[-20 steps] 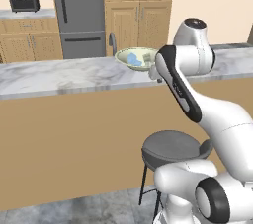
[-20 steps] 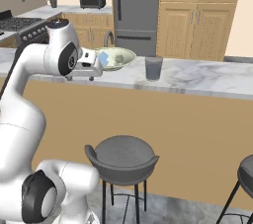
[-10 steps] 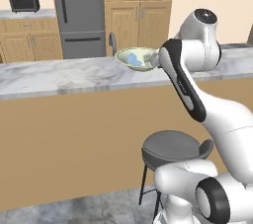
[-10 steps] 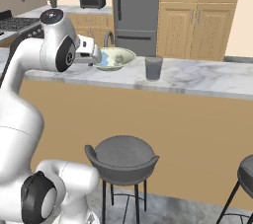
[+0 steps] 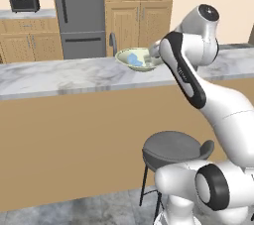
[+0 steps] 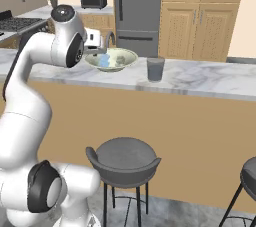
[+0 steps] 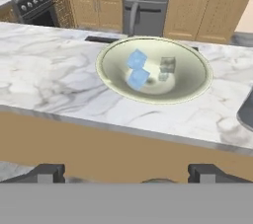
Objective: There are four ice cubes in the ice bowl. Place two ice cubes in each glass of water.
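While the claw (image 7: 126, 172) hangs spread apart, the ice bowl (image 7: 197, 75) lies ahead of it on the marble surface (image 7: 54, 77).
Two blue ice cubes (image 7: 138, 69) and paler ones sit inside the bowl; one glass of water (image 6: 155, 69) stands near its side.

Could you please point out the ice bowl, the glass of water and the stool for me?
ice bowl (image 7: 197, 65), hand view, bare inner wall on the right side.
glass of water (image 6: 155, 69), right base view, middle of its side.
stool (image 6: 123, 153), right base view, centre of the round seat.
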